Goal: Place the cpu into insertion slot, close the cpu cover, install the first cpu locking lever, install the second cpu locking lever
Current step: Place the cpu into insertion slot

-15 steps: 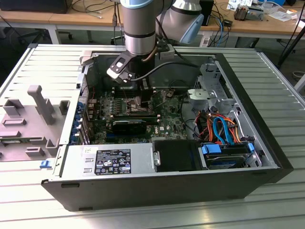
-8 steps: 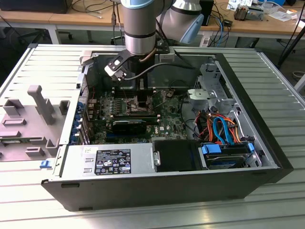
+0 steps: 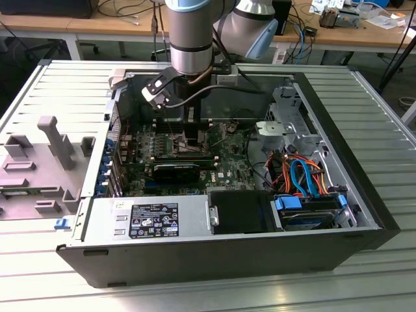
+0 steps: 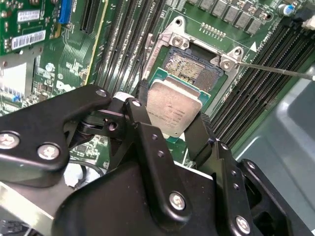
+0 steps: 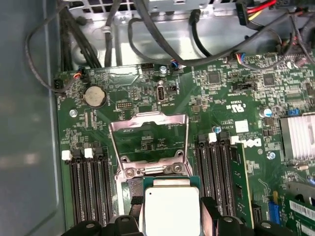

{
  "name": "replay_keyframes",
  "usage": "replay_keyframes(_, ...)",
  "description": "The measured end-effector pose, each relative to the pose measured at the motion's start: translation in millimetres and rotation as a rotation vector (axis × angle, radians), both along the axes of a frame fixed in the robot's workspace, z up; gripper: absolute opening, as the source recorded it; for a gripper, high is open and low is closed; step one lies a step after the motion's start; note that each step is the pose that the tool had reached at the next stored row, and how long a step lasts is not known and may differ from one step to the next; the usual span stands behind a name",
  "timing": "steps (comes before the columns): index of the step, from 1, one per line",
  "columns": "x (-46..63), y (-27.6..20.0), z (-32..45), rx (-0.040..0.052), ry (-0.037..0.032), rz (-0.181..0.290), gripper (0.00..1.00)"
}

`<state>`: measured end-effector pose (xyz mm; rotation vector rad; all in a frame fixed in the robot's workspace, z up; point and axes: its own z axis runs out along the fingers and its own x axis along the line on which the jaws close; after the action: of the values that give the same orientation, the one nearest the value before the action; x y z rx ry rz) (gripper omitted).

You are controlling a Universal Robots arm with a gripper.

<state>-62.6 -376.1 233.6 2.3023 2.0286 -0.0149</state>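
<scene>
Gripper [image 4: 170,120] holding cpu [image 4: 173,104] flat, over insertion slot [image 4: 193,67]

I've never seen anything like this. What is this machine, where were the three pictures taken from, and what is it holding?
The machine is a robot arm reaching down into an open computer case that lies on a slatted metal table. The exterior view comes from a camera standing off the arm, so it takes in the whole scene. Both wrist views come from cameras riding on the arm, looking closely at the green circuit board inside the case. The black end effector, the arm's grasping part, is shut on the cpu, a small flat chip with a grey metal top, pinched between two fingers. The chip is held over the insertion slot, not yet seated. The cpu cover, a thin metal frame, stands swung open.
</scene>
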Motion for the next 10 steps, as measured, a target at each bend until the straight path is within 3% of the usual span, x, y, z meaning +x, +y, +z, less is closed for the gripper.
replay_keyframes(5,0.0,0.1,-0.1,0.0089,0.0,-0.023,0.54)
replay_keyframes(7,0.0,0.2,-0.2,0.0092,0.0003,0.039,0.54)
replay_keyframes(8,0.0,0.2,-0.2,0.0175,0.0003,0.053,0.54)
replay_keyframes(10,0.5,0.3,-0.3,0.0513,-0.0001,0.067,0.54)
